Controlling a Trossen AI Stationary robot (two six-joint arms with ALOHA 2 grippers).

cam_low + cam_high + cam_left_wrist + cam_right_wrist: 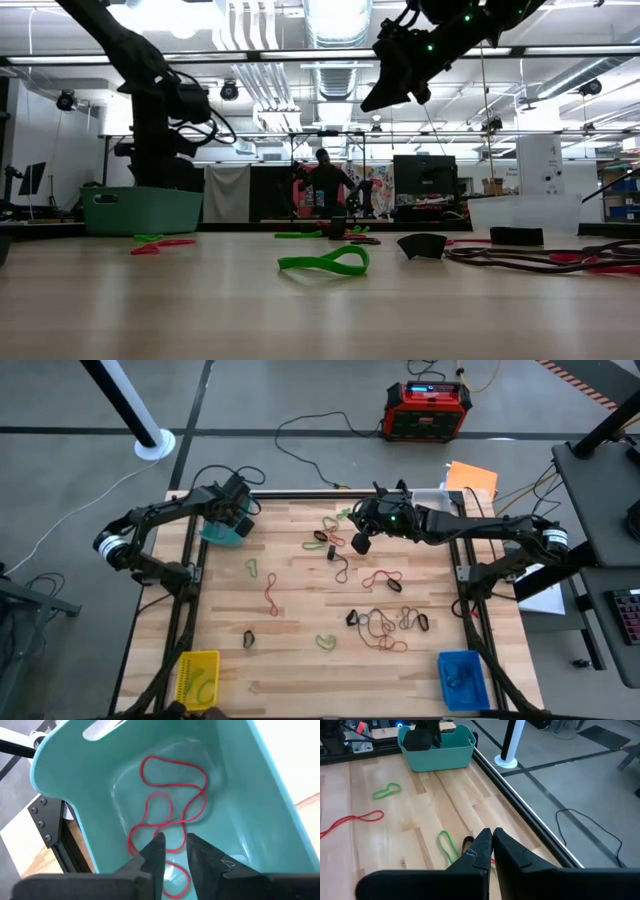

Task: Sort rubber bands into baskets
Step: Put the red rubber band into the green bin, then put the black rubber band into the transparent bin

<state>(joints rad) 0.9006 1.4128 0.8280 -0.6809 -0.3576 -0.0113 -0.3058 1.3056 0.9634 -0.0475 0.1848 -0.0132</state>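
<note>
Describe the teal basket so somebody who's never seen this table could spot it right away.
Start at the wooden table and go to its far left corner, under the left arm's tool. The teal basket sits there. It is the only teal one, holding red rubber bands, while the yellow basket and blue basket sit at the near corners.

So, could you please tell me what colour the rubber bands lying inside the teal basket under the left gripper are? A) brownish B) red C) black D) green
B: the left wrist view looks straight down into the teal basket, where thin red rubber bands lie looped on its floor, just past the left gripper.
</note>
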